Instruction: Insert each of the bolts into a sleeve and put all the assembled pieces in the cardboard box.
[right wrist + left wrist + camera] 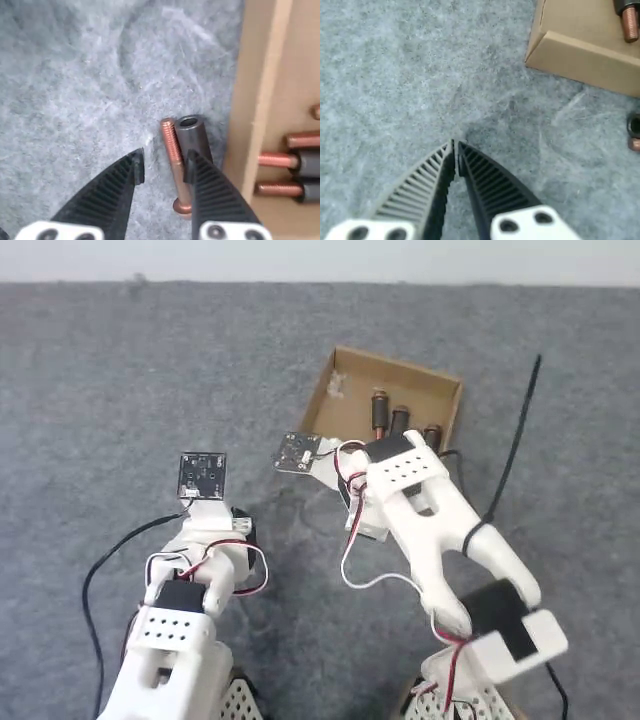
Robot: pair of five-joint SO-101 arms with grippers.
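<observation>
Right tool (164, 157) is hanging released, straddling a loose bolt (173, 155) beside the cardboard box (257, 100).
The bolt is lying alongside a sleeve (194, 137), seemingly touching it, on the bench (395, 75); assembled pieces (300, 162) are resting inside the box; the left tool (456, 147) is hovering clenched, empty.

A copper bolt (175, 162) and a dark sleeve (194, 139) are laid side by side just outside the cardboard box (255, 100); assembled pieces (292, 161) are held inside.
</observation>
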